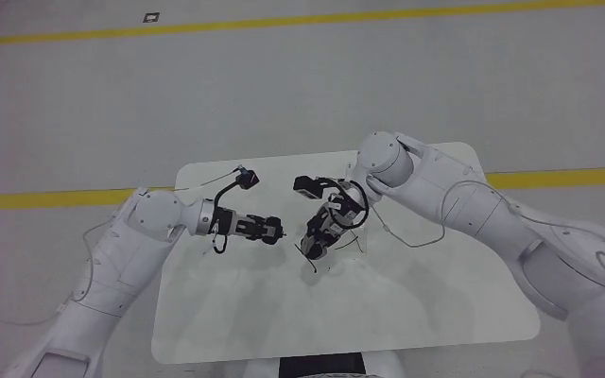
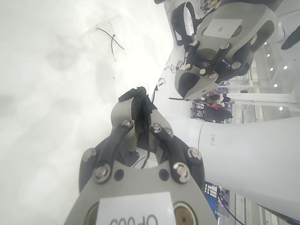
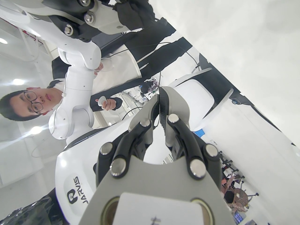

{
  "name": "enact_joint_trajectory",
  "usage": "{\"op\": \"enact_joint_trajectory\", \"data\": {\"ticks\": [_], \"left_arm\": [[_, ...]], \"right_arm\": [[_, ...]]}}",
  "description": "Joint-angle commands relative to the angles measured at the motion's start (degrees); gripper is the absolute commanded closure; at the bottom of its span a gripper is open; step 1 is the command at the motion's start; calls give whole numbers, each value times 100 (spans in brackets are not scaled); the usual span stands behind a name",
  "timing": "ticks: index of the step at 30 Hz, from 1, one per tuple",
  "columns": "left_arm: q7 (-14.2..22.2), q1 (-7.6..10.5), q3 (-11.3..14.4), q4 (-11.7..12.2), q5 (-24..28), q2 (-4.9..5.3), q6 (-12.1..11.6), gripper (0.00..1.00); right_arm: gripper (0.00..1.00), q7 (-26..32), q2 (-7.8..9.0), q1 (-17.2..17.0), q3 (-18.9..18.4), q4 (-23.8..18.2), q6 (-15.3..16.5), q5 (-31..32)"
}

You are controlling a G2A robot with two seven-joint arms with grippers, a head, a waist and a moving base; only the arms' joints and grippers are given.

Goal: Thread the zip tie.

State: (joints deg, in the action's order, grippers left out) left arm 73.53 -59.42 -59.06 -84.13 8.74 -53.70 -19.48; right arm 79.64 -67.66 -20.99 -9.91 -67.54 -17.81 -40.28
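Top view shows the right gripper (image 1: pixel 314 248) clamped on the zip tie (image 1: pixel 307 260), with the left gripper (image 1: pixel 275 231) clenched nearby on something indiscernible; alignment seems underway, and next the tail must meet the head.

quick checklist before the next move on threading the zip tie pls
1. Right gripper shut on zip tie: ok.
2. Zip tie's end sticks out past the right gripper: ok.
3. Left gripper holding the mating end: cannot tell.
4. Grippers apart, not touching: ok.
5. Zip tie's end lined up with the left gripper: cannot tell.
6. Spare ties lie on the table, away from both grippers: ok.
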Motion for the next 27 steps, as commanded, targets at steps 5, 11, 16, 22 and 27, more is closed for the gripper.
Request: {"op": "enact_joint_trajectory", "data": {"ticks": [5, 11, 16, 22, 27], "left_arm": [[-7, 37, 81, -55, 14, 5, 0, 100], [-8, 41, 83, -56, 4, 6, 0, 100], [-8, 41, 83, -56, 4, 6, 0, 100], [-8, 41, 83, -56, 4, 6, 0, 100], [-8, 41, 83, -56, 4, 6, 0, 100]], "right_arm": [[100, 0, -130, -10, 17, 195, -55, -27], [100, 0, -130, -10, 17, 195, -55, -27], [100, -260, -141, -151, -91, 120, -167, 45], [100, -274, -211, -162, -140, 253, -167, 129], [100, -263, -281, -142, -165, 395, -167, 181]]}}
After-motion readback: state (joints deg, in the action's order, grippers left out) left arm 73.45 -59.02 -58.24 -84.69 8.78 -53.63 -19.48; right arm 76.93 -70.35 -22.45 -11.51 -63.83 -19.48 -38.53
